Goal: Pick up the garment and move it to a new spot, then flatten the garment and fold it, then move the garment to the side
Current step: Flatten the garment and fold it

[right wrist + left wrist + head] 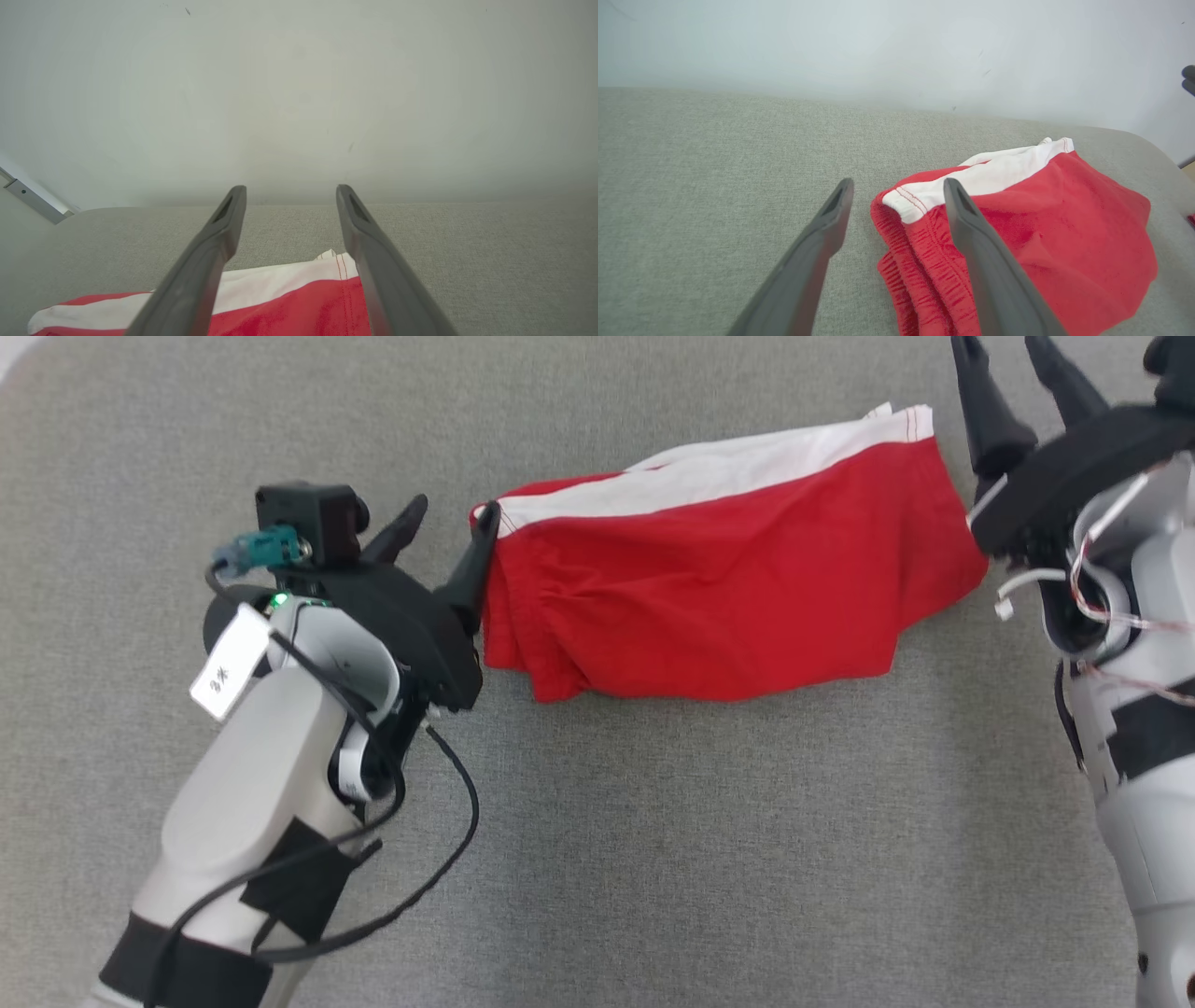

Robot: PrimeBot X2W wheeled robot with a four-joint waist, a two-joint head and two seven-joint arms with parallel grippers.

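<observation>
Now both my hands gape wide and empty: left hand (451,511) at the waistband end of the folded red shorts (728,588), right hand (1004,355) at their hem end, shorts lying on the grey table (653,849). One left finger (470,569) seems to touch cloth; pulling away could drag the fold open.

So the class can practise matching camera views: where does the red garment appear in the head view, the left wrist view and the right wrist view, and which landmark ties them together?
Head view: garment at upper centre, lying on the grey surface.
Left wrist view: garment at lower right.
Right wrist view: garment along the bottom edge, centre-left.
Shared landmark: the red-stitched end of its white band.
</observation>
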